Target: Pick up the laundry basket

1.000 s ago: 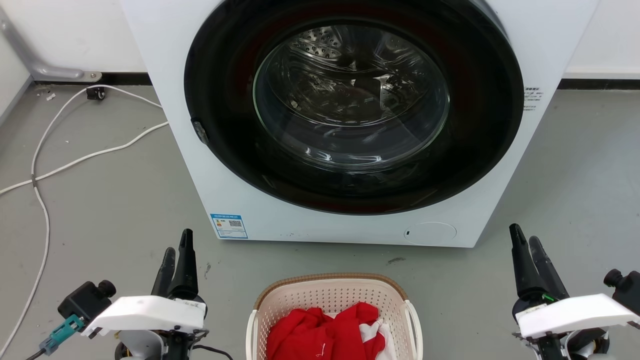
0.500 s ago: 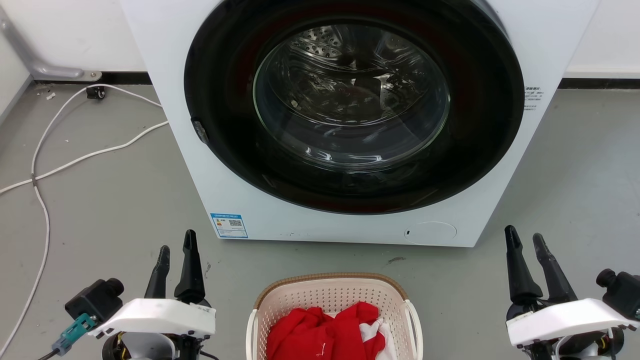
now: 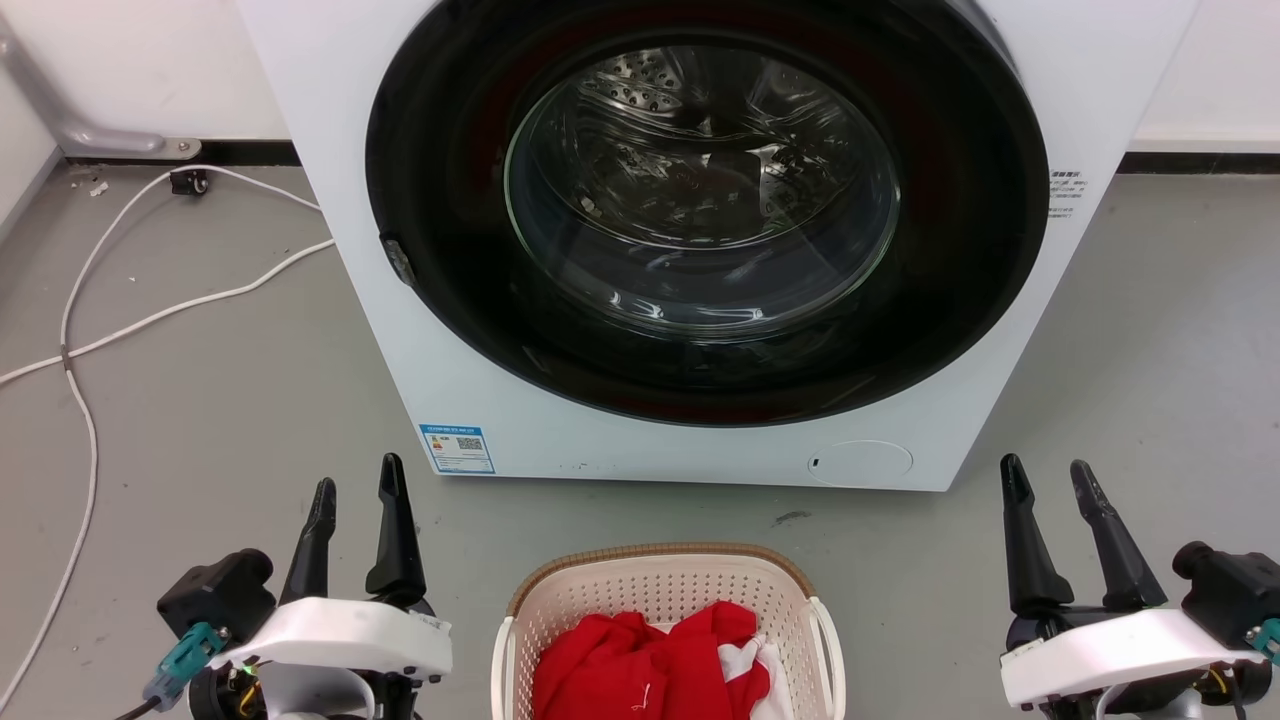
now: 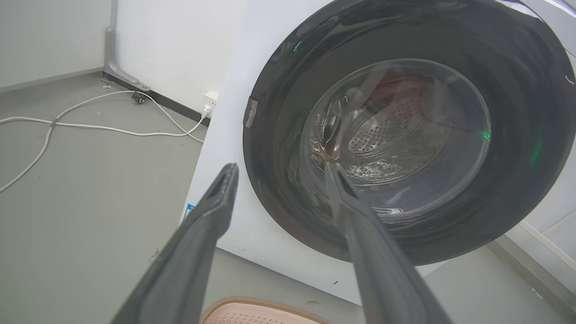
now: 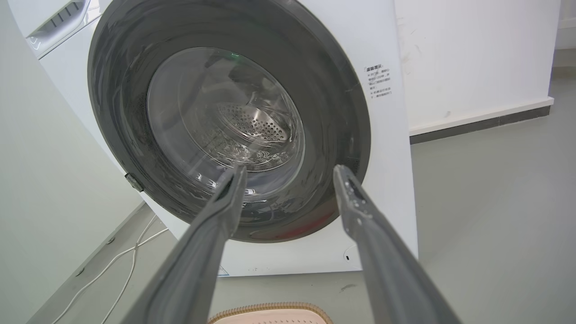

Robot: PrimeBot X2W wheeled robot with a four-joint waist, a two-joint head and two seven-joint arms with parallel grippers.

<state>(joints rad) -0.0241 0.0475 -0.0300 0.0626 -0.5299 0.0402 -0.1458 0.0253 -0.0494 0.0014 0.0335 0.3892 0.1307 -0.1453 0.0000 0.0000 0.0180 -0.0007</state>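
Our left gripper stands at the lower left of the head view, its two dark fingers spread apart with nothing between them. Our right gripper stands at the lower right, likewise parted and empty. Both point up toward the washing machine, and neither touches anything. The laundry basket sits on the grey floor between the two grippers, in front of the machine and apart from it, its near part cut off by the bottom edge of the head view. We note the brown woven-look rim along its far side and a white handle on each side. Inside lies a red garment with a piece of white cloth against its right side. In each wrist view the basket's rim shows at the bottom edge between the parted fingers, below the machine's round glass door, which is closed. A blue label sits low on the machine's front panel at left. A white cable trails over the floor to the left of the machine
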